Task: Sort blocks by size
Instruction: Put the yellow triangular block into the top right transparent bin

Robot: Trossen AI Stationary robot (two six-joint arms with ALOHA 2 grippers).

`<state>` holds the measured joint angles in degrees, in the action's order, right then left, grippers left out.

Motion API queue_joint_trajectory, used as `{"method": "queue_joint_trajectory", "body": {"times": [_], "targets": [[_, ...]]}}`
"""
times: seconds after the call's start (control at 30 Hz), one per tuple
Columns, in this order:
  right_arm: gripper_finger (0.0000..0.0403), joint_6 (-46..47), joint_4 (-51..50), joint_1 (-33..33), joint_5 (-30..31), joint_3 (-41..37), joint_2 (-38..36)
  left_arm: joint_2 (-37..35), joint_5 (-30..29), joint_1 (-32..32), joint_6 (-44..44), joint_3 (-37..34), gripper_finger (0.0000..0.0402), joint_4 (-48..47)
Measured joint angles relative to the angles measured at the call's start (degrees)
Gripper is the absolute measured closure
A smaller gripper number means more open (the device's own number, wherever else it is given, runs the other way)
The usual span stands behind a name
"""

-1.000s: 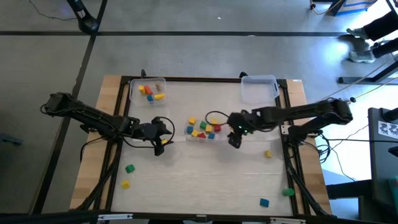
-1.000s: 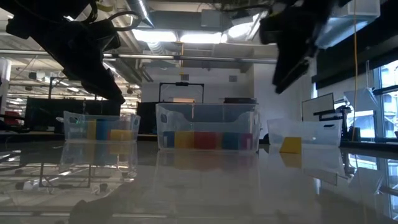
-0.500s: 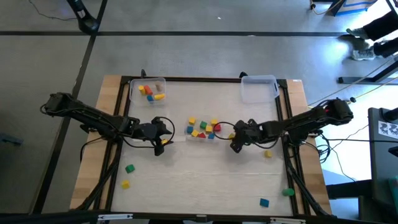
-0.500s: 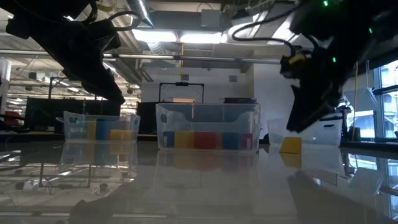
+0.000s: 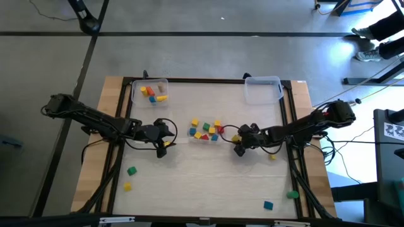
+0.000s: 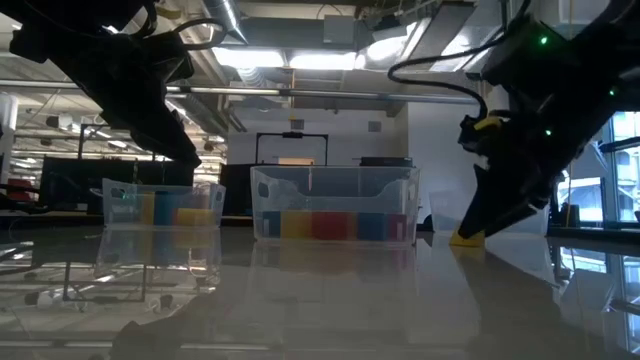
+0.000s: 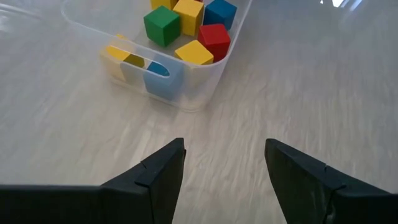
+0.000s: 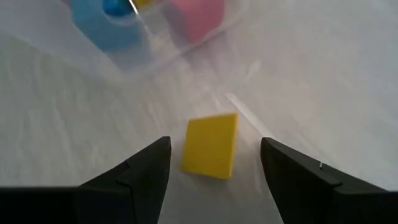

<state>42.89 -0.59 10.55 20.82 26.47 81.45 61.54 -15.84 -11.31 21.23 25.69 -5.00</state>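
A: What's the biggest thing here?

B: The table (image 5: 208, 183), pale wood, with both dark arms reaching in over it. I'll place everything from the clear middle bin (image 5: 203, 140) at its centre.

A: What's in that bin?

B: A cluster of the blocks (image 5: 205, 129): yellow, red, green and blue. The left wrist view shows a green cube (image 7: 162, 25), a red cube (image 7: 215, 40) and a blue cube (image 7: 219, 12) among yellow ones inside it.

A: Other bins?

B: 2. The far-left bin (image 5: 150, 92) holds a few orange, yellow and blue blocks. The far-right bin (image 5: 263, 89) looks clear; I can't tell what's in it.

A: The grippers?

B: The left gripper (image 5: 165, 137) hangs just left of the middle bin, jaws spread apart, nothing between them. The right gripper (image 5: 239, 147) sits low just right of the bin, jaws also apart, with a yellow block (image 8: 211, 146) lying on the table between the fingers, not yet pinched.

A: Loose blocks?

B: Left of the bin and nearer the front edge, a green block (image 5: 131, 171) and a yellow one (image 5: 127, 186). To the right front, a blue block (image 5: 268, 205) and a green piece (image 5: 292, 195).
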Motion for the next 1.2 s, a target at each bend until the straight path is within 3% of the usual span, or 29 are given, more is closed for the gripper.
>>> {"method": "queue_joint_trajectory", "body": {"times": [0.3, 0.67, 0.97, 1.2], "targets": [[0.0169, -1.7, 4.4, 0.0, 2.6, 0.2, 7.2, 0.0, 0.0, 0.0, -0.1, 0.0, 0.0192, 0.1], [0.0324, -0.7, 4.0, -0.1, 1.8, 0.3, 7.3, 0.0, 0.0, 0.0, 0.0, 0.0, 0.0192, 0.0], [0.0315, -2.8, 3.1, 0.0, 1.0, 0.5, 3.9, 0.0, 0.0, 0.0, 0.0, 0.0, 0.0192, 0.0], [0.0338, -4.3, 0.1, -0.1, 1.2, 0.4, -1.5, 0.0, 0.0, 0.0, -0.1, 0.0, 0.0192, 0.0]]}}
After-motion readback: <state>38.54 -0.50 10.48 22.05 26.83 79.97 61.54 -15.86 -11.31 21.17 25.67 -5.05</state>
